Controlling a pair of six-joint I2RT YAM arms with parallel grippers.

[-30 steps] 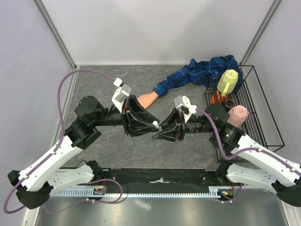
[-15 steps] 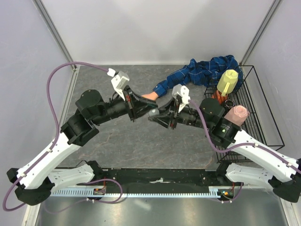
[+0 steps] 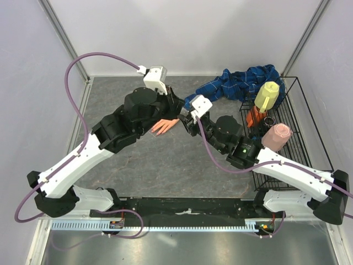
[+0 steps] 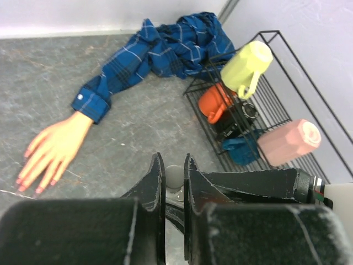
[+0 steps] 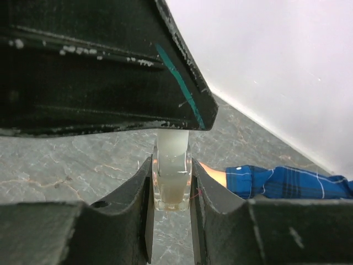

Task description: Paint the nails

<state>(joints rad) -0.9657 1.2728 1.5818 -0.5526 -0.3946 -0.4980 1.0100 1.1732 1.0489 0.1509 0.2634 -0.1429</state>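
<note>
Nails (image 4: 21, 181): tiny, rigid, lower left; touch lightly.
Clear bottle (image 5: 172, 190): likely light, slippery; right gripper (image 5: 172, 171) pinches it.
White cap (image 4: 174, 175): left gripper (image 4: 172, 161) pinches it.

Robot lab test cell. Plain white walls (image 3: 182, 33), metal corner posts (image 3: 65, 38), grey tabletop (image 3: 165, 171), cable rail (image 3: 182, 225) along near edge.

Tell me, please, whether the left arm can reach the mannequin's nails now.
Probably yes: the nails lie uncovered close by the left gripper. But it is shut on the cap of the bottle the right gripper holds, so they must separate first.
</note>
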